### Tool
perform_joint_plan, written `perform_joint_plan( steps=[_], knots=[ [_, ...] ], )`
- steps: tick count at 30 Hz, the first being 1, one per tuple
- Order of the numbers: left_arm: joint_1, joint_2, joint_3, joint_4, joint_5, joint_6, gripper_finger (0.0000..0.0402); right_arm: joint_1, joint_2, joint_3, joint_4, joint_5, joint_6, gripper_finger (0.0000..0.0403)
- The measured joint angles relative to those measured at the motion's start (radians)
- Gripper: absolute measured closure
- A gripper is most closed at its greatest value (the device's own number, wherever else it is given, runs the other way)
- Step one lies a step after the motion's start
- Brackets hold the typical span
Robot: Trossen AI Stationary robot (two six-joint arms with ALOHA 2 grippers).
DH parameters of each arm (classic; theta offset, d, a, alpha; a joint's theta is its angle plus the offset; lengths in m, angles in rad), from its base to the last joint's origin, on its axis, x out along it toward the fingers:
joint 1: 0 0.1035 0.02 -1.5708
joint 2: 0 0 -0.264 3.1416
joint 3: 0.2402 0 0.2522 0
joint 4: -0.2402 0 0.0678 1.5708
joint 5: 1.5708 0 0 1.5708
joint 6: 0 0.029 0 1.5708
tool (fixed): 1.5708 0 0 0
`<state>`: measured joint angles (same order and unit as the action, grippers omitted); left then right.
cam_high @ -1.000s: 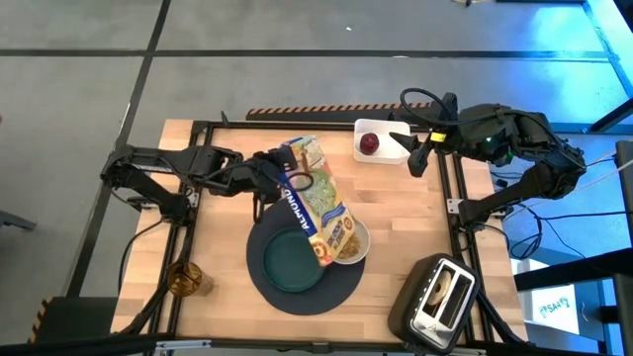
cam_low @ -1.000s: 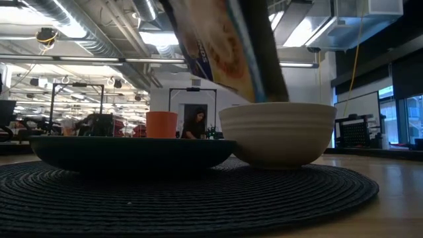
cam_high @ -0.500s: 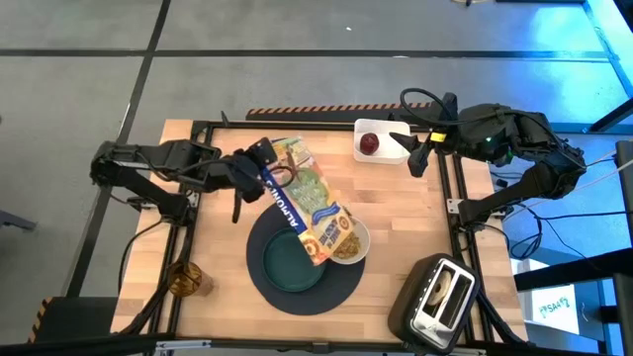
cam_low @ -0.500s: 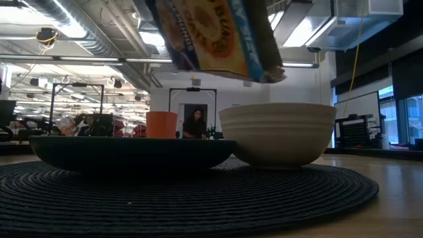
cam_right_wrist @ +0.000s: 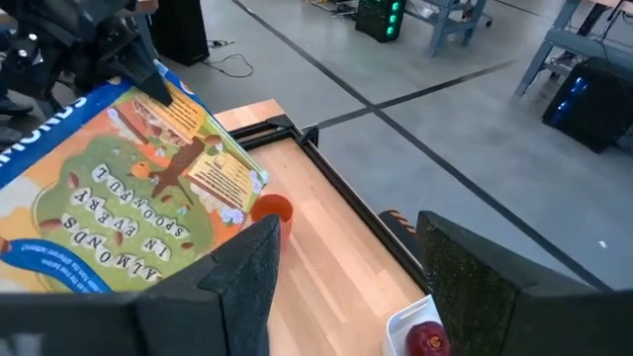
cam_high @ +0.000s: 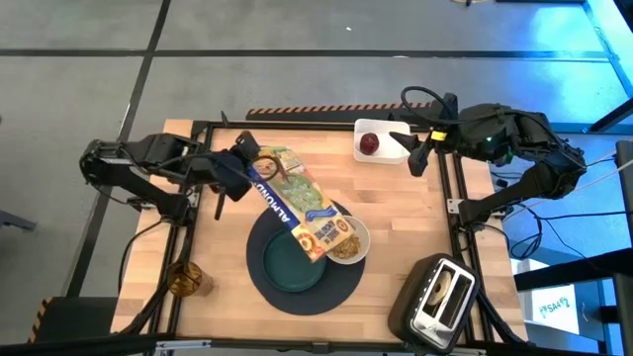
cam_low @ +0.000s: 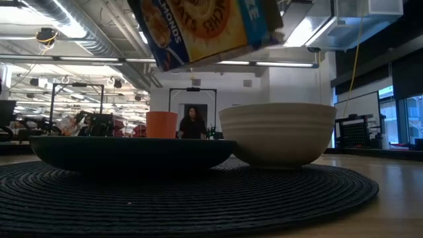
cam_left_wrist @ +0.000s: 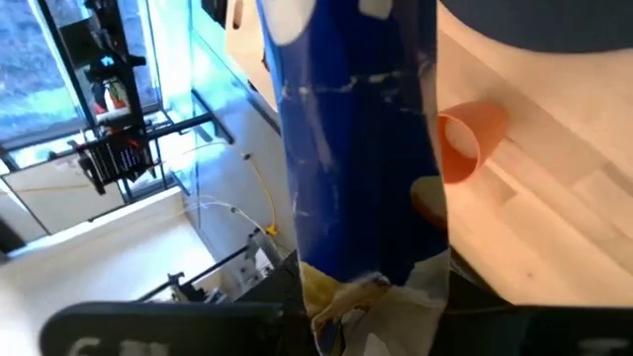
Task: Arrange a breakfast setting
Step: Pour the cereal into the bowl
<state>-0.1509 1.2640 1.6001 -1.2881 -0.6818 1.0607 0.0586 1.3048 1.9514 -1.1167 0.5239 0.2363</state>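
Leftmost, near the table's front-left corner, a glass jar (cam_high: 184, 278) with something amber in it, well apart from everything else. My left gripper (cam_high: 237, 170) sits over the left half of the table, pinching the top end of a cereal box (cam_high: 297, 203); the box is tilted, its open lower end hanging over the white bowl (cam_high: 349, 243). Cereal shows inside the bowl from above. From table height the box (cam_low: 205, 30) floats above the bowl (cam_low: 276, 132) without touching its rim. My left wrist camera is mostly filled by the box's blue side (cam_left_wrist: 356, 138). Small orange cup (cam_left_wrist: 460, 143) stands on the wood beyond the box, toward the back of the table; also seen past the plate in the low view (cam_low: 162, 123). Teal plate (cam_high: 292, 263) lies on the large round dark blue-grey placemat (cam_high: 341, 285), front centre of the table; the bowl sits on the mat's right edge, just beside the plate. Farther right, at the back edge, a white rectangular container (cam_high: 388, 148) with the small red apple (cam_high: 369, 143) in it. My right gripper (cam_high: 419, 155) hovers beside that container at the back right, fingers spread, holding nothing. Black-and-silver toaster (cam_high: 439, 297) at the front-right corner, something golden in one slot. Spoon not found in any view. A person (cam_low: 192, 124) stands far off in the room behind.
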Motion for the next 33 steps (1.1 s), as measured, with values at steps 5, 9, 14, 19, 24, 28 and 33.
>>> perform_joint_plan(
  steps=[5, 9, 14, 19, 24, 28, 33],
  knots=[
    [0.0, -0.041, 0.0, -0.011, 0.005, -0.052, 0.0338, 0.0, 0.0, 0.0, 0.023, -0.018, 0.003, 0.0175],
    [0.0, -0.065, 0.0, -0.017, 0.013, -0.104, 0.0338, 0.0, 0.0, 0.0, 0.048, -0.021, 0.003, 0.0175],
    [0.0, -0.105, 0.0, -0.026, 0.031, -0.186, 0.0338, 0.0, 0.0, 0.0, 0.08, -0.029, 0.003, 0.0175],
    [0.0, -0.154, 0.0, -0.029, 0.054, -0.286, 0.0338, 0.0, 0.0, 0.0, 0.079, -0.03, 0.003, 0.0175],
    [0.001, -0.217, 0.0, -0.029, 0.068, -0.446, 0.0338, 0.0, 0.0, 0.0, 0.107, -0.009, 0.0, 0.0175],
    [0.001, -0.263, -0.001, -0.007, 0.072, -0.592, 0.0342, 0.0, 0.0, 0.0, 0.185, 0.037, -0.035, 0.0175],
    [0.001, -0.349, -0.058, 0.063, 0.063, -0.76, 0.0343, 0.0, -0.003, 0.0, 0.324, 0.042, -0.126, 0.0175]
  ],
)
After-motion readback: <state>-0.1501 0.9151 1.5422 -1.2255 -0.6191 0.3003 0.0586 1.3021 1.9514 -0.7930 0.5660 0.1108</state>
